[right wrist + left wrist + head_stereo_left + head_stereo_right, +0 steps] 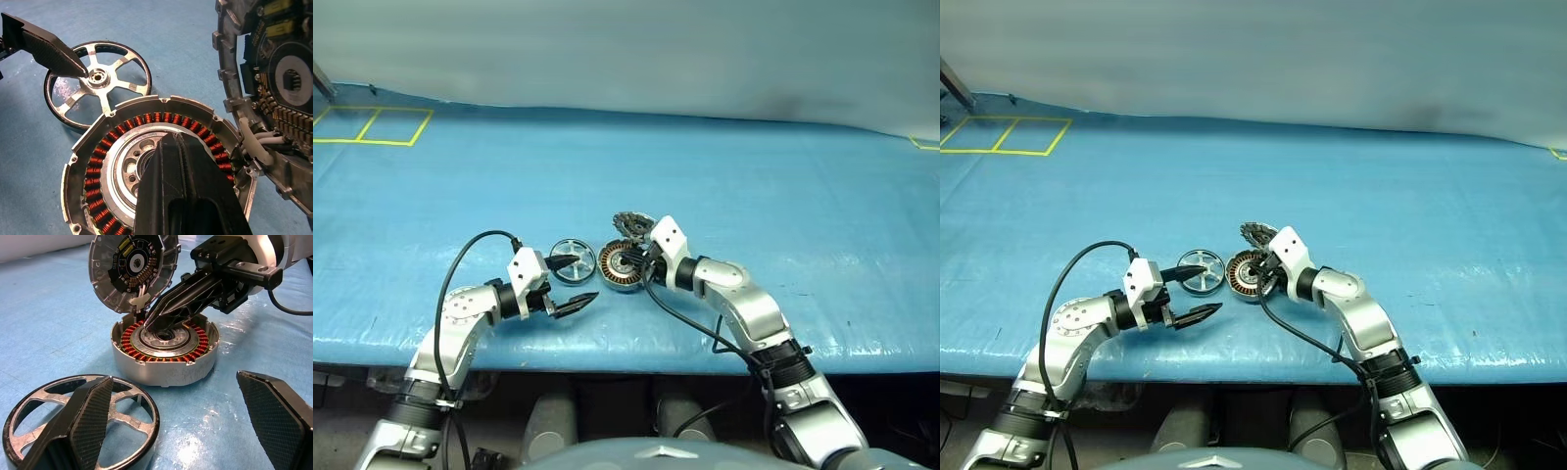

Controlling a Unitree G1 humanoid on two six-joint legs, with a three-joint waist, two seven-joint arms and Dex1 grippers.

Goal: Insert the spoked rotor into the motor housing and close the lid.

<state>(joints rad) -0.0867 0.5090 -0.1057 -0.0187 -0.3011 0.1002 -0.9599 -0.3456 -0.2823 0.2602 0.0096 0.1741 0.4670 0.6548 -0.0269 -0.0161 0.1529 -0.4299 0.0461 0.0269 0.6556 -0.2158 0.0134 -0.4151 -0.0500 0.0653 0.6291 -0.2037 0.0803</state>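
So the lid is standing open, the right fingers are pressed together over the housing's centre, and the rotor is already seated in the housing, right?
Not quite: the spoked rotor is not seated. The left wrist view shows it lying flat on the blue table beside the motor housing, with one of the left fingers over it. The rest holds: the lid stands open and the right fingers are together over the housing's centre.

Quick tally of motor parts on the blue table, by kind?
spoked rotor: 1, loose on the table
motor housing: 1, copper windings exposed
lid: 1, hinged up, open
Total: 3
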